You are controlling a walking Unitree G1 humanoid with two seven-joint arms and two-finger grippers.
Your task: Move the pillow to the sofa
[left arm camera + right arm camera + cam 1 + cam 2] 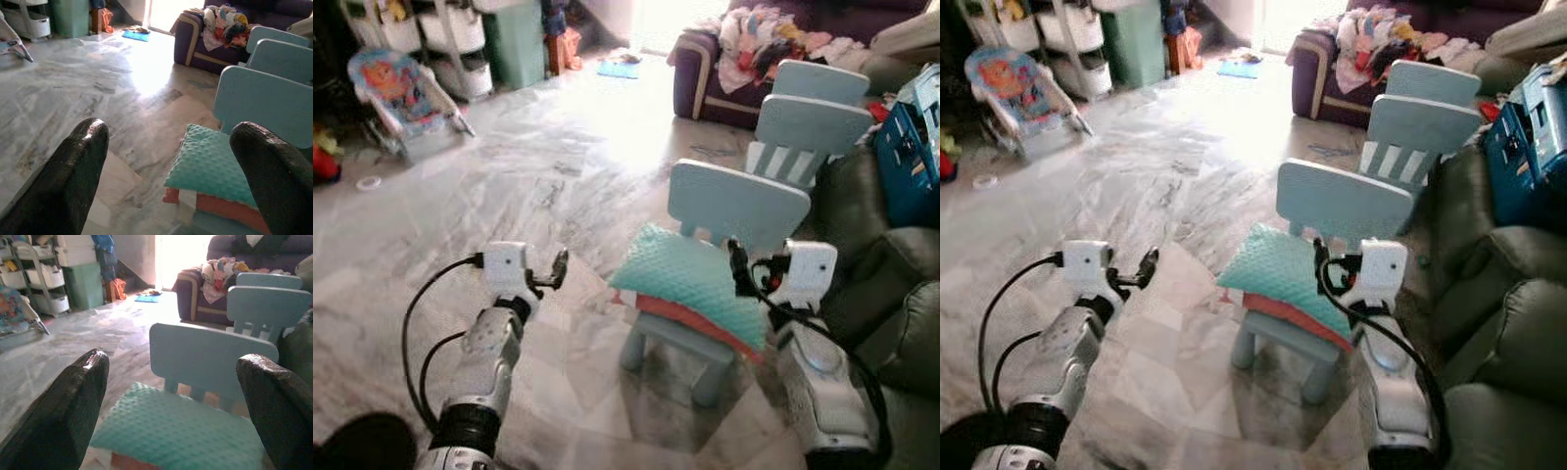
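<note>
A teal dotted pillow (685, 274) lies on the seat of a small light-blue chair (736, 202), with an orange-red cushion (690, 318) under it. My right gripper (736, 262) is open in the air, above and short of the pillow; in the right wrist view its fingers (73, 401) stand wide apart above the pillow (181, 431). My left gripper (557, 267) is open, raised above the floor to the left of the chair, apart from the pillow (210, 166). A dark green sofa (876, 264) stands right beside the chair.
A second light-blue chair (818, 122) stands behind the first. A purple sofa (700, 78) piled with clothes is at the back. A blue box (913, 147) rests on the green sofa. A baby bouncer (401, 93) and a shelf unit (455, 39) are far left, with marble floor (538, 166) between.
</note>
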